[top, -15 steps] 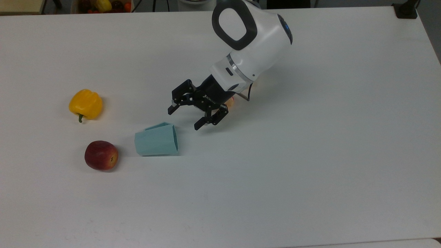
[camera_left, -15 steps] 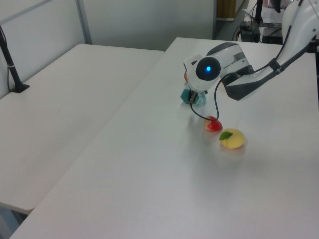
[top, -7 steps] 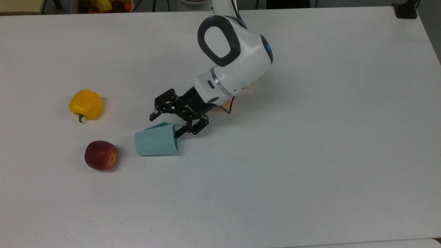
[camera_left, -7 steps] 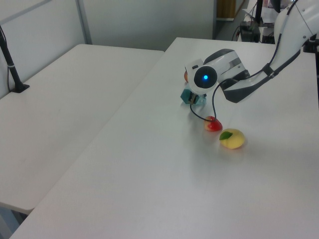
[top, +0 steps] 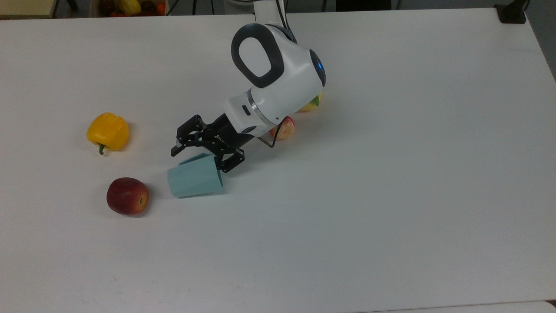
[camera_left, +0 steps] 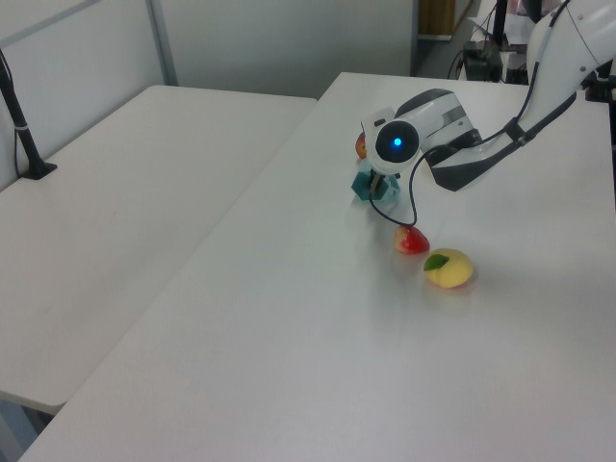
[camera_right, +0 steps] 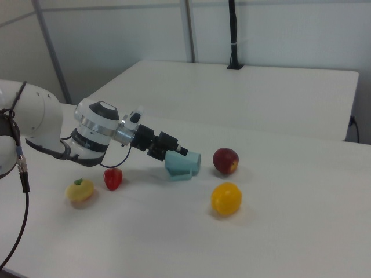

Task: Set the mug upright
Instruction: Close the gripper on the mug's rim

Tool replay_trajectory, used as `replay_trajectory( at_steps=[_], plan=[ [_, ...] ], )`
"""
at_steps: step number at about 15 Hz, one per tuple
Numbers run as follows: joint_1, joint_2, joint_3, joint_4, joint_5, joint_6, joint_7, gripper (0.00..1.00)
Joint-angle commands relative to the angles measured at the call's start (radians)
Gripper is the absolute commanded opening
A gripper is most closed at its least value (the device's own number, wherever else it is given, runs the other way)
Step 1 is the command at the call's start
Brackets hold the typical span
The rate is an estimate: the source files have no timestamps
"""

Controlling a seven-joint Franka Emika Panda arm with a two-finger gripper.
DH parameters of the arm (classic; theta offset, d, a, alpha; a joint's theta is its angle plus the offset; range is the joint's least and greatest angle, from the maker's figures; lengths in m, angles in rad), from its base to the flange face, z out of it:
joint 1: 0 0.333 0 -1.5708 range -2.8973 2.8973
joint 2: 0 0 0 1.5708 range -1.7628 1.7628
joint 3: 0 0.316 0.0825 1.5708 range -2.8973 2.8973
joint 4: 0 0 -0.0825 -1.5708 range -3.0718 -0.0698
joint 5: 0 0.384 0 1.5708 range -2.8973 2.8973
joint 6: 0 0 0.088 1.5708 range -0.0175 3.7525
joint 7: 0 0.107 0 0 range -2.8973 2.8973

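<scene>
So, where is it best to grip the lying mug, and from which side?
Probably the rim wall at the open mouth. The mug lies on its side, mouth toward the top view's right, where the open gripper already is; one finger inside, one outside.

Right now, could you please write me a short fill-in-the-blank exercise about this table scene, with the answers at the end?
1. The mug is lying on its ____.
2. In the top view, the fruit nearest the mug's base is the dark red ____.
3. The claw is ____, with one finger at the mug's rim.
4. In the top view, the bell pepper on the table is ____ in colour.

Answers: side; apple; open; yellow
</scene>
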Motion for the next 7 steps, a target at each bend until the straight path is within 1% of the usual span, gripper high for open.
replay_trajectory(
  at_steps=[1, 2, 3, 7],
  plan=[
    [0.004, 0.003, -0.016, 0.003, -0.014, 0.046, 0.019, 0.32],
    [0.005, 0.001, -0.016, 0.001, -0.013, 0.046, 0.019, 0.14],
    [0.005, 0.003, -0.016, 0.001, -0.010, 0.047, 0.019, 0.00],
    [0.005, 0.000, -0.016, 0.001, -0.002, 0.066, 0.019, 0.00]
  ],
)
